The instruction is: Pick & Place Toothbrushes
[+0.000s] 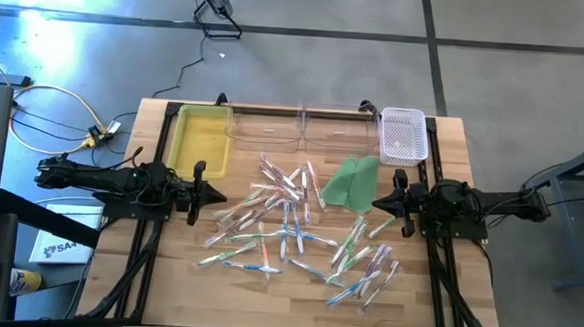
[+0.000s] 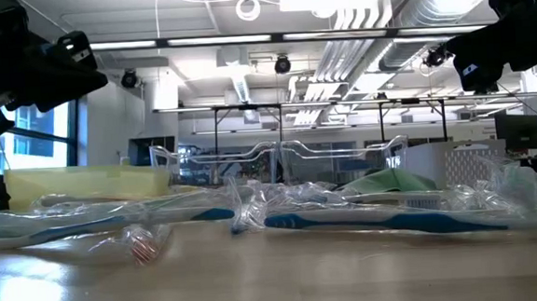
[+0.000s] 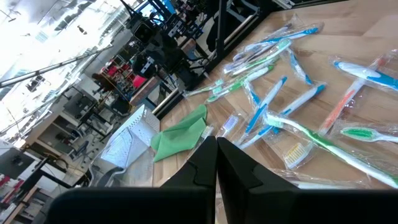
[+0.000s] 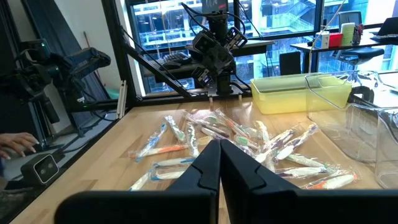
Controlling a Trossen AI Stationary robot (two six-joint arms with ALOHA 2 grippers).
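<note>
Dark fingers pressed flat together, nothing between them: that is how the left gripper stands, hovering at the left edge of the pile, and the right gripper is the same, closed and empty, hovering at the pile's right edge just beside the green cloth. Between the two lie the toothbrushes, a loose scatter in shiny clear wrappers across the middle of the wooden table, some crossing one another, with blue, green, pink and orange parts showing through the film. A smaller cluster lies nearer the right arm, toward the front edge. From table height the closest wrapped brush is a blue-handled one lying flat, and both arms hang well above it. Along the far edge sit the containers: a yellow bin on the left, two clear bins in the middle and a white basket on the right. As far as I can see, all of them are empty; the clear ones are hard to read, but no brush shows in them. So I'd judge the job hasn't really begun: no brush is lifted or placed, the whole heap waits on the wood, and every pick and drop is yet to come.
</note>
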